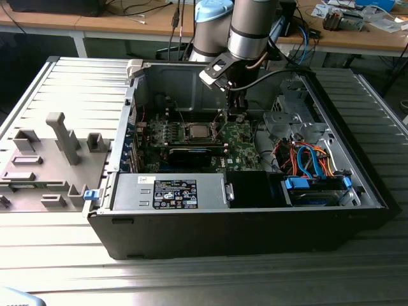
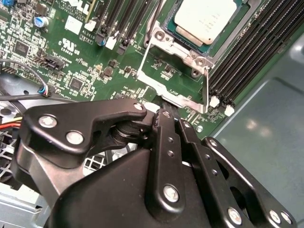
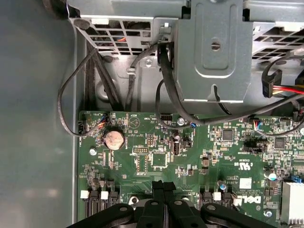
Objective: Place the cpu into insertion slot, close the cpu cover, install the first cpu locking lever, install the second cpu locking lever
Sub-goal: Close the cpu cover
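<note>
Exterior view: matte black gripper, jaws pressed together, hangs at two o'clock of the flat, square, silvery cpu.

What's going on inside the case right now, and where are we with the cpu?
The arm's gripper is down inside the open computer case, fingers together and holding nothing, just beside the insertion slot on the green motherboard. The cpu already sits in the slot, and the cpu cover appears to lie down around it. Whether either locking lever is latched I cannot tell.
</note>
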Controlling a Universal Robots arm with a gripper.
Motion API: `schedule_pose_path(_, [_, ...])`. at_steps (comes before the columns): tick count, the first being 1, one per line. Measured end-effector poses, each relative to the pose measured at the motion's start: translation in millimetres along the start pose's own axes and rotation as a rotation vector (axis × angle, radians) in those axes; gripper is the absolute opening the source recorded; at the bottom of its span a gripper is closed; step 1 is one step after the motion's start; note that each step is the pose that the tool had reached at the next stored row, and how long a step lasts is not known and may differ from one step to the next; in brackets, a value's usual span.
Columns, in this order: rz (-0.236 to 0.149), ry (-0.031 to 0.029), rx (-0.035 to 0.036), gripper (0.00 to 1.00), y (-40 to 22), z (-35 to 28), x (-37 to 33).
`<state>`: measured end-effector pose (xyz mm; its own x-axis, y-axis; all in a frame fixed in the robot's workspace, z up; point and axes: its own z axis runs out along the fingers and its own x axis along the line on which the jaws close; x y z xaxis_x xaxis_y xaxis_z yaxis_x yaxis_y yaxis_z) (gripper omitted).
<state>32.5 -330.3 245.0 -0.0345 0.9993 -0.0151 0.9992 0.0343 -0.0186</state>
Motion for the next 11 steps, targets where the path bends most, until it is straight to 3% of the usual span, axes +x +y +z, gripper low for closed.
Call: schedule_pose_path(11, [0.0,0.0,0.0,0.11,-12.8,0.6,0.5])
